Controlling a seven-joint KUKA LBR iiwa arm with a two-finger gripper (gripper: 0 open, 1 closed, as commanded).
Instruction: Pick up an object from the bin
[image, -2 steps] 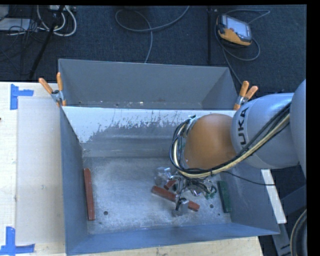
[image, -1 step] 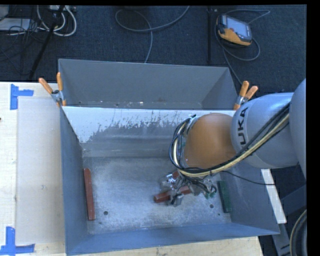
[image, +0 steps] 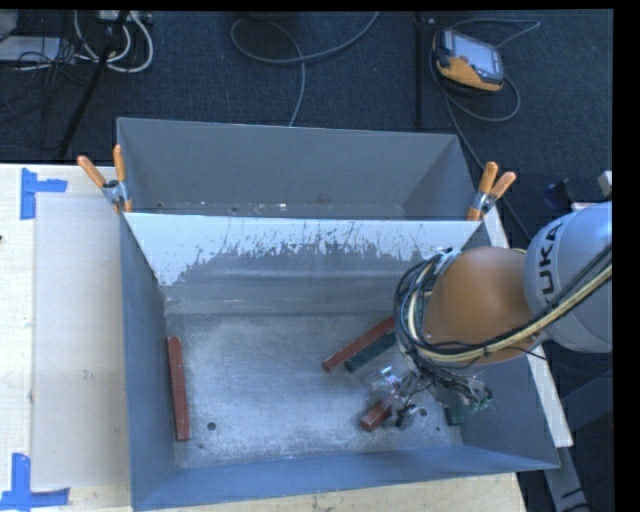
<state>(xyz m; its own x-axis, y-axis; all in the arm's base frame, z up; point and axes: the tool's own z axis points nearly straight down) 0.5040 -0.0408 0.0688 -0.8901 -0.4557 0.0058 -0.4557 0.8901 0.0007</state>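
Rounded silver-grey arm, marked with dark letters "UKA". At the wrist, a smooth orange-brown dome cover, ringed by looping black and pale cables. Below, a small metal gripper, grey and shiny, with dark parts.

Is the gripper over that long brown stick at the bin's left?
No, the long brown stick lies alone at the left of the bin; the gripper is at its right.

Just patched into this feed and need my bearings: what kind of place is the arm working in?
Probably a robotics lab test cell rather than a factory line: a grey metal bin clamped to a bench, loose cables on dark carpet behind it, and a handheld device lying there.
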